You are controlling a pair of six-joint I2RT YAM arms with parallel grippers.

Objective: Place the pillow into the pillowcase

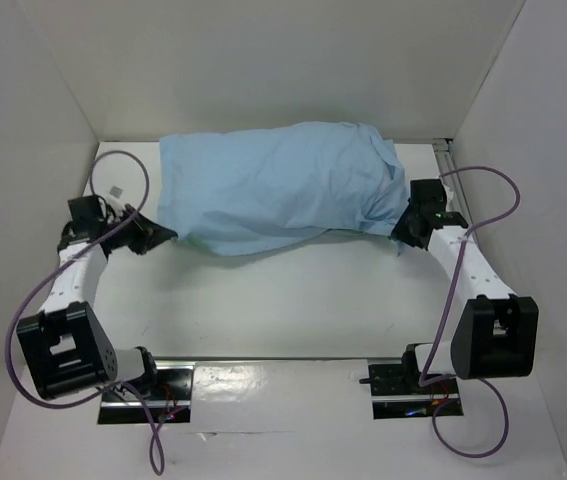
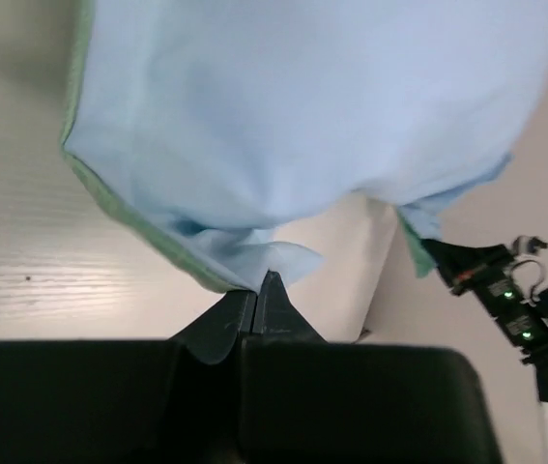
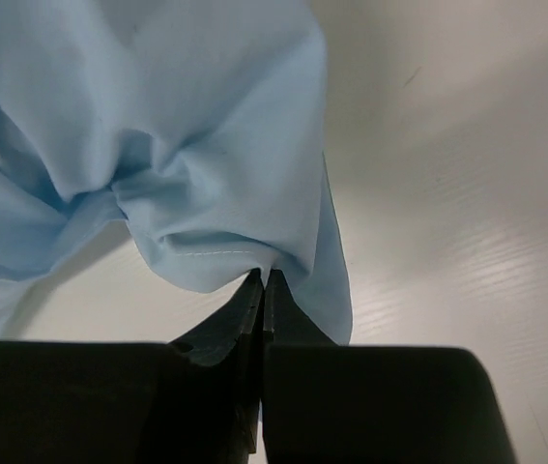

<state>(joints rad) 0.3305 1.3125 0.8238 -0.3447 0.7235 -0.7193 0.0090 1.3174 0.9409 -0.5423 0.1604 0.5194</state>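
Observation:
The pillowcase (image 1: pixel 283 185) is held light-blue side up above the back of the table, bulging as if filled. The pillow is hidden; no white cushion shows in any view. My left gripper (image 1: pixel 158 235) is at the case's near left corner. In the left wrist view its jaws (image 2: pixel 259 280) are shut, with a fold of the pillowcase (image 2: pixel 302 116) pinched at the tips and a mint-green hem (image 2: pixel 129 217) beside them. My right gripper (image 1: pixel 403 228) is at the case's right end. It is shut (image 3: pixel 264 275) on a gathered fold of the pillowcase (image 3: pixel 158 126).
White walls close in the table on the left, back and right. A metal rail (image 1: pixel 445 150) runs along the back right corner. Purple cables (image 1: pixel 128 170) loop beside both arms. The right arm's wrist (image 2: pixel 515 300) shows at the far edge of the left wrist view.

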